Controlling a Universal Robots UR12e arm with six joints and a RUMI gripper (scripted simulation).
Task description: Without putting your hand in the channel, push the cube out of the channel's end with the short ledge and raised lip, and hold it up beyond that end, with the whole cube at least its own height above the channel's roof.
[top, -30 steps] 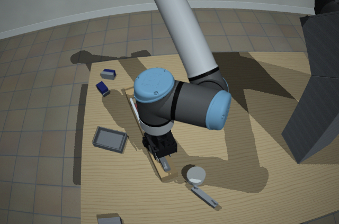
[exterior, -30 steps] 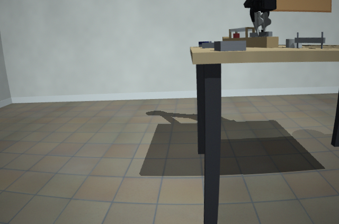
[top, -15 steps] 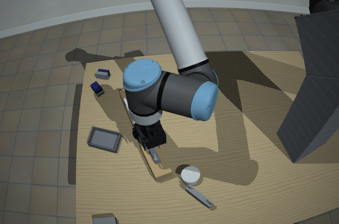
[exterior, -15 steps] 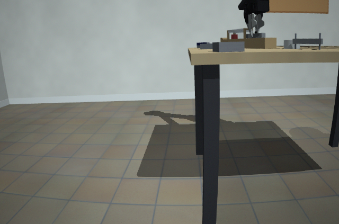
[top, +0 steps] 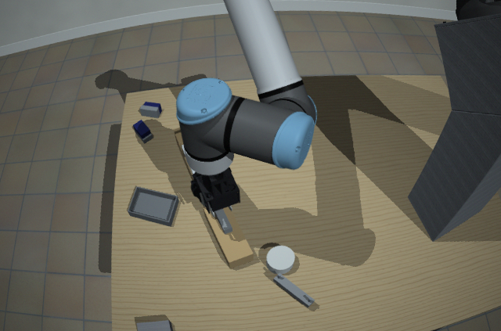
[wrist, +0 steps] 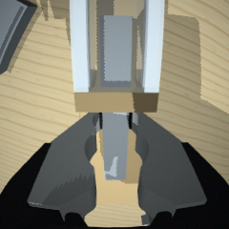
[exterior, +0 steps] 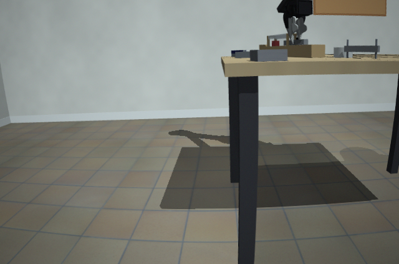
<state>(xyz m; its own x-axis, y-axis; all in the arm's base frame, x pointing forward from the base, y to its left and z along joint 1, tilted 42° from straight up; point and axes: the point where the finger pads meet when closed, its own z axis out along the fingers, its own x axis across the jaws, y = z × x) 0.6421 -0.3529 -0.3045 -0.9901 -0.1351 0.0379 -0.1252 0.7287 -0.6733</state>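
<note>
Top view and the others show your claw (top: pixel 218 210) (exterior: pixel 295 39) (wrist: pixel 114 108) clamped on the gray bar (top: pixel 224 224) (exterior: pixel 301 42) (wrist: pixel 115 155) beside the channel (top: pixel 193 170) (exterior: pixel 276 36) (wrist: pixel 154 48); your red cube (exterior: pixel 275 43) sits inside the channel. Markings on your arm's blue cap (top: pixel 204 96) are too small to read.
</note>
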